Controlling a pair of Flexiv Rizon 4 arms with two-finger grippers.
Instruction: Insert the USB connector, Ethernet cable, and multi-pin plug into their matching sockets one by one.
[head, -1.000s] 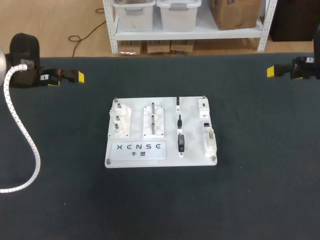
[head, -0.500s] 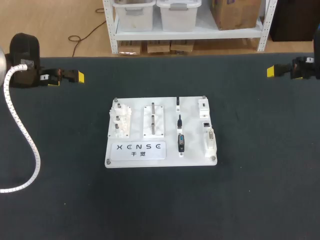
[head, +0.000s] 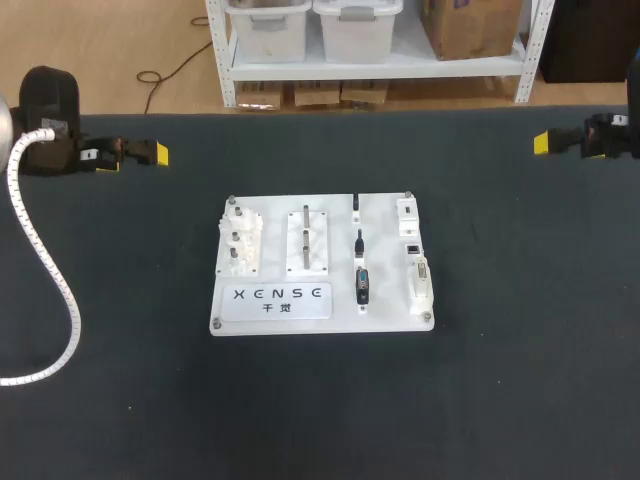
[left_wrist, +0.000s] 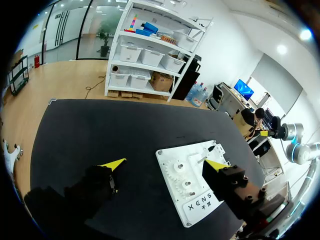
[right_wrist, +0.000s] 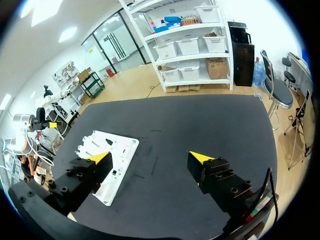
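In the middle of the flat black table (head: 520, 400), square to the robot: a white plastic board (head: 385, 270). Put there so as to be easy to reach from both sides.

On the board, in a row from back to front: a small black USB connector (head: 356, 205), a thin black Ethernet cable plug (head: 358, 243) and a fat black multi-pin plug (head: 362, 285). Each resting in its own little spot, ready to be picked up. Not plugged in yet, by the look of it.

Just beside them, along the right edge and in the same order: three sockets (head: 412, 245) in white blocks. Lined up like that to keep each trip short: lift, slide over, push in.

Far back at the left of the table: the left gripper (head: 155, 154), yellow tips spread wide and empty. Far back at the right: the right gripper (head: 541, 143), spread wide and empty too. Both well apart from the board, likely parked out there so as not to bump anything before starting.

Probably smart to go for the USB connector first. Will need a soft, careful pinch, being so small.
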